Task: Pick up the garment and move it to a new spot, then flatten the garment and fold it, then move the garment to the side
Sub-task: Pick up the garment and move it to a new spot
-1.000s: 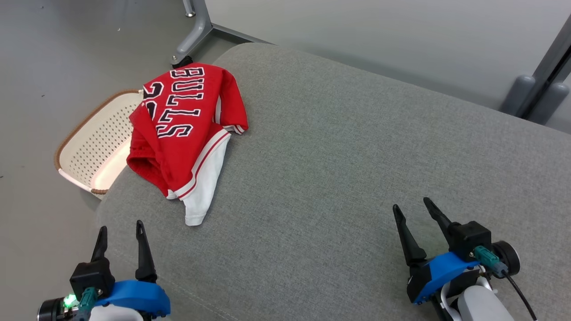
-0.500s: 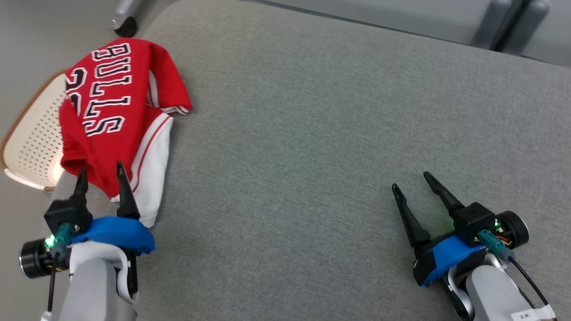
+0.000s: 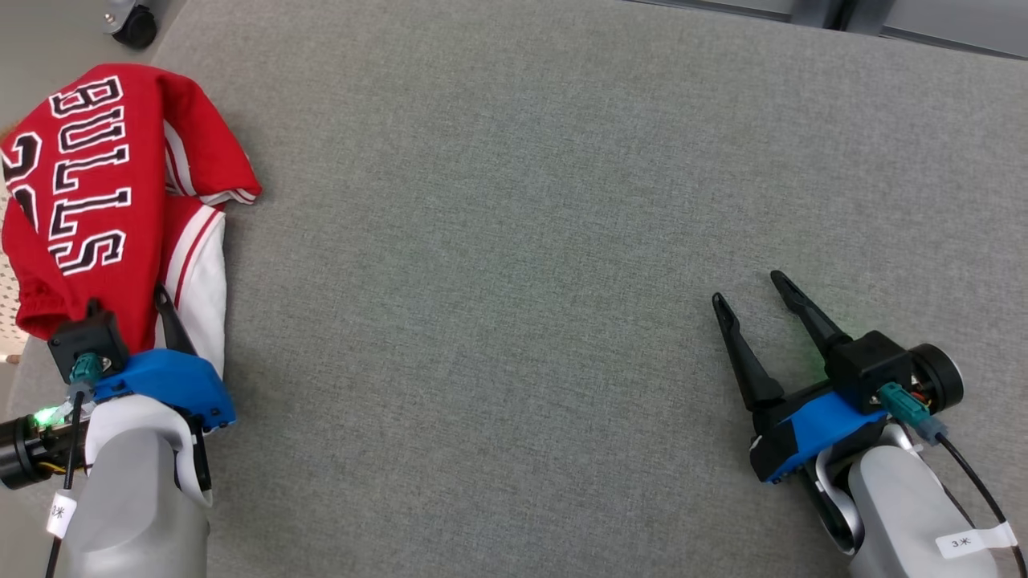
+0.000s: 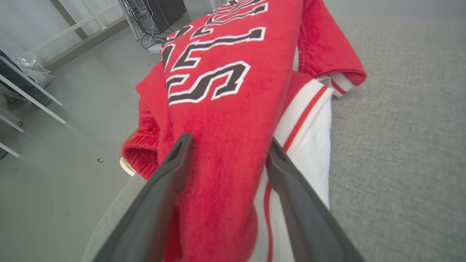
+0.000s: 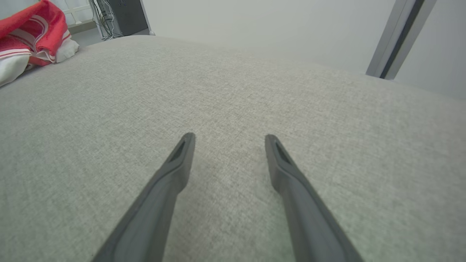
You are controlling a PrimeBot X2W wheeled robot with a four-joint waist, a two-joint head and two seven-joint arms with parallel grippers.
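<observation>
Red garment, head view: crumpled red jersey garment with black-and-white BULLS lettering and white striped trim. It lies at the far left edge of the grey cushion, partly hanging over the cushion's left side.
Left gripper, head view: left gripper at lower left, on the garment's near end. One tip is against the red part, the other by the white panel. Jaws spread, nothing clamped.
Right gripper, head view: right gripper at lower right over bare cushion, well apart from the garment. Jaws spread wide, empty.
Wheel, head view: dark caster wheel on the floor at top left, just beyond the garment.
Garment, left wrist view: fills the centre. A red fold sits between the two fingers, with the white panel and its red stripe beside the right-hand one. Lettering lies further out, past the tips.
Grip, left wrist view: fingers apart, straddling the fabric, not pinched.
Surroundings, left wrist view: grey floor to the left below the cushion edge, cushion to the right.
Garment, right wrist view: small, in the top left corner, lying on the cushion, far from the fingers.
Grip, right wrist view: both fingers parted above bare grey fabric, holding nothing.
</observation>
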